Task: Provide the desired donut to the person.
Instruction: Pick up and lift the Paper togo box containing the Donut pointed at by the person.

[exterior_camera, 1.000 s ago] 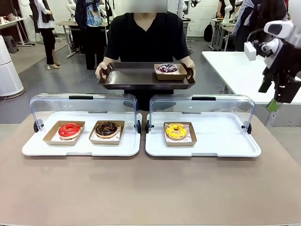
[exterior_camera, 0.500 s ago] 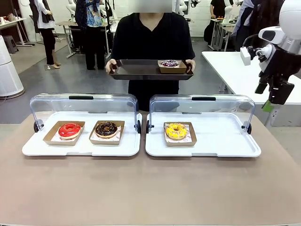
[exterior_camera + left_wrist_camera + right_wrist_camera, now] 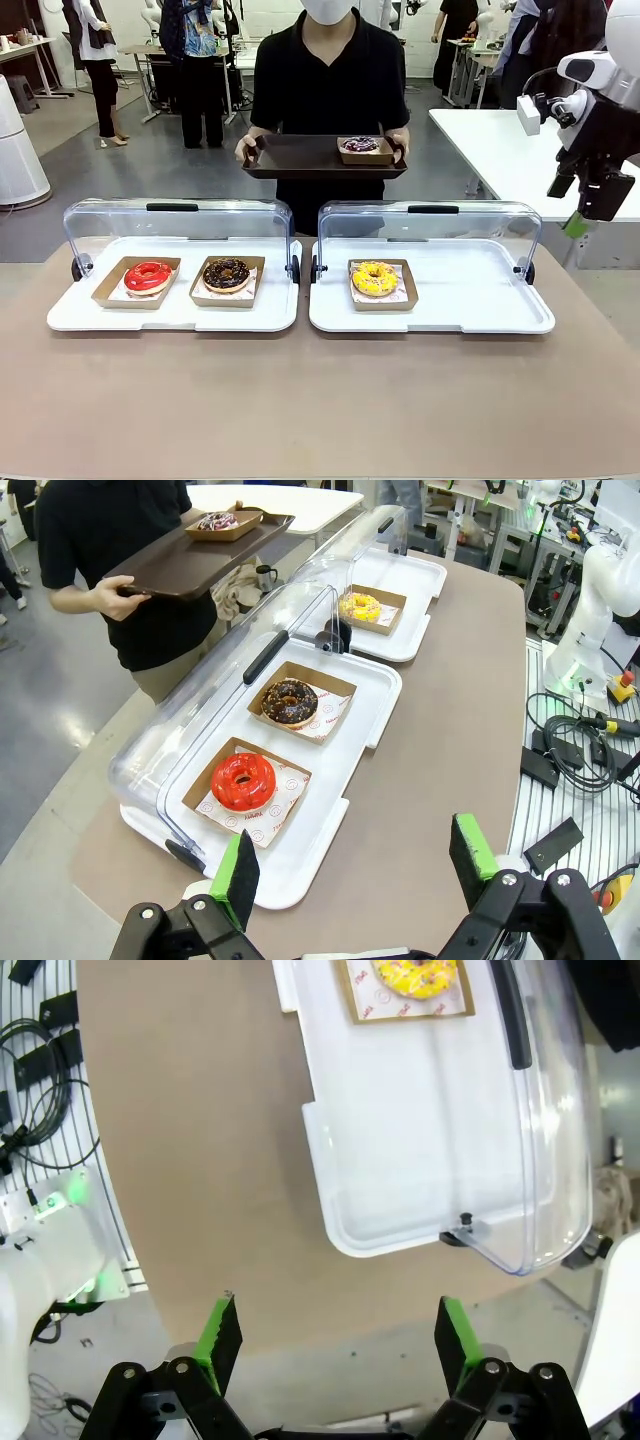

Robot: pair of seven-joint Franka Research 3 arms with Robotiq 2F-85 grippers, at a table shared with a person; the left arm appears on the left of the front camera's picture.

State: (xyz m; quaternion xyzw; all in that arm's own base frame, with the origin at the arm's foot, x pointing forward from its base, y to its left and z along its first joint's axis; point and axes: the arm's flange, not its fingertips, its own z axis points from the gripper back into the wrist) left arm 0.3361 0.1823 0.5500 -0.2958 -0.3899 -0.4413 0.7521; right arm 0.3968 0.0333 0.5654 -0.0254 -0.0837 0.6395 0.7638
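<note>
Two clear-lidded cases sit side by side on the worktop (image 3: 320,400), close together at the middle.

Left case (image 3: 60,315): red donut (image 3: 148,276) and chocolate donut (image 3: 227,273), each in its own cardboard box, just beside each other.

Right case (image 3: 480,300): yellow donut (image 3: 375,278) in a box at the case's left part. The rest of that tray is bare.

Both lids (image 3: 175,222) are tipped back and stand along the far edges, black handles on top. They rise between the donuts and the person. The near side of each case is open.

Person (image 3: 328,80) stands at the far side, behind the gap between the cases, gripping a brown tray (image 3: 300,160) at both ends, level and apart from the worktop. A purple donut (image 3: 361,145) in a box sits near the tray's right end in the front view.

Left hand (image 3: 352,850): fingers apart, nothing between them. It hovers off the worktop's left end, looking along the row, with the red donut nearest and the yellow farthest. Cables (image 3: 570,730) lie beyond the worktop's near edge.

Right hand (image 3: 336,1332): fingers apart, empty, high over the worktop's right end, with the right case's bare end below it. In the front view the right arm is raised at the picture's right edge, in front of a white side table (image 3: 500,140), well apart from the cases.
</note>
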